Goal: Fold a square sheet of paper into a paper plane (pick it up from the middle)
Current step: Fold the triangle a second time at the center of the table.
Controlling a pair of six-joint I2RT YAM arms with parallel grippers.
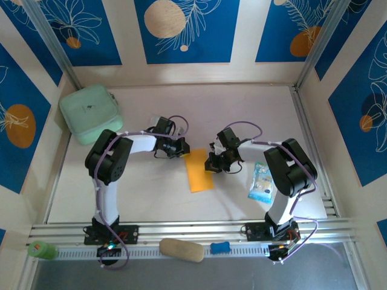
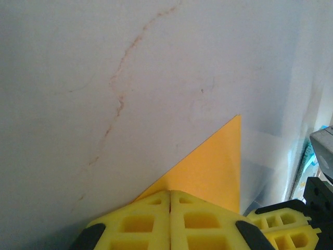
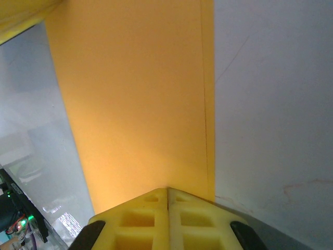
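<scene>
The square sheet of paper (image 1: 198,171) lies flat on the white table as a narrow orange-yellow strip, folded lengthwise. My left gripper (image 1: 183,149) is shut, its yellow fingertips down at the strip's far left corner. In the left wrist view the paper (image 2: 213,166) runs out from under the shut left gripper (image 2: 170,191) to a sharp corner. My right gripper (image 1: 211,164) is shut at the strip's right edge. In the right wrist view the paper (image 3: 135,104) stretches away from the shut right gripper (image 3: 167,188), with a thin fold line along its right side. Nothing shows between either pair of jaws.
A mint-green pouch (image 1: 91,112) sits at the far left. A blue-and-white packet (image 1: 262,181) lies right of the right gripper. On the front rail rest a tan oval lump (image 1: 181,249), a small blue piece (image 1: 221,247) and a green object (image 1: 41,249). Walls close in the table.
</scene>
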